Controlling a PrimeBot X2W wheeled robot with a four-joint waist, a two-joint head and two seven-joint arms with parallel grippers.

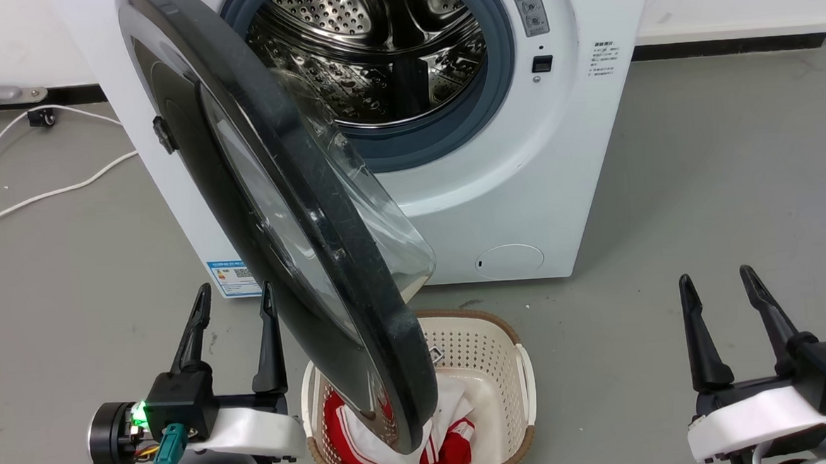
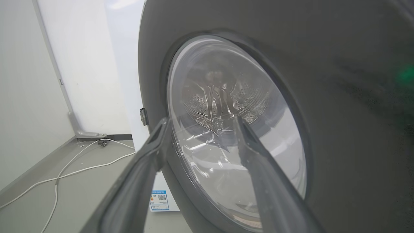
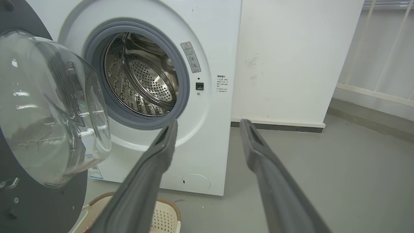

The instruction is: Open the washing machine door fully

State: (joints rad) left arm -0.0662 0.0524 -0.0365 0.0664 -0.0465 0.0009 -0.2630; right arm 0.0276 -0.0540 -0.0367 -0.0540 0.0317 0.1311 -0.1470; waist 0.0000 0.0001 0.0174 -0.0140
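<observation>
The white washing machine stands ahead with its steel drum showing. Its round black-rimmed door swings out toward me, hinged at the left, its clear glass bowl facing the drum. My left gripper is open at the lower left, just left of the door's outer face and apart from it. In the left wrist view that gripper points at the door's glass. At the lower right, well away from the door, my right gripper stands open and holds nothing; it faces the machine front.
A cream perforated laundry basket with red and white cloth sits on the floor under the door's lower edge. White cables trail across the grey floor at the left. White wall panels stand behind the machine.
</observation>
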